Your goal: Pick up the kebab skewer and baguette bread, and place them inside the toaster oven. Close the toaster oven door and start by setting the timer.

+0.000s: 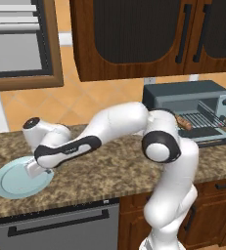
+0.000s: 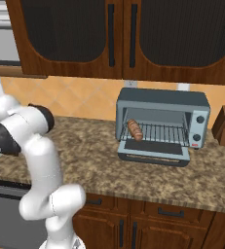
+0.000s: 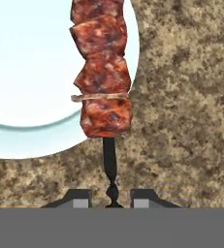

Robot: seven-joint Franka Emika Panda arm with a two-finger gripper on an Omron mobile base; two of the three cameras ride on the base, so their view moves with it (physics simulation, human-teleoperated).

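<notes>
Jaws are closing in on the thin dark stick of the kebab skewer (image 3: 103, 92), the gripper (image 3: 111, 198) still open around its bare end. Red-brown meat chunks are running up the stick, crossing the rim of the pale blue round plate (image 3: 31, 72). Speckled brown stone counter (image 3: 186, 106) is lying open alongside. Far right, the stubby brown baguette bread (image 2: 135, 130) is sitting inside the grey-blue toaster oven (image 2: 162, 104), the toaster oven door (image 2: 153, 151) hanging down.

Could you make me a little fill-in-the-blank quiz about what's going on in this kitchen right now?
1. The baguette bread lies on the wire rack inside the ____.
2. The toaster oven door is ____.
3. The gripper is still open around the dark stick of the ____.
4. The pale blue plate rests on the ____.

Missing words: toaster oven; open; kebab skewer; counter
</notes>
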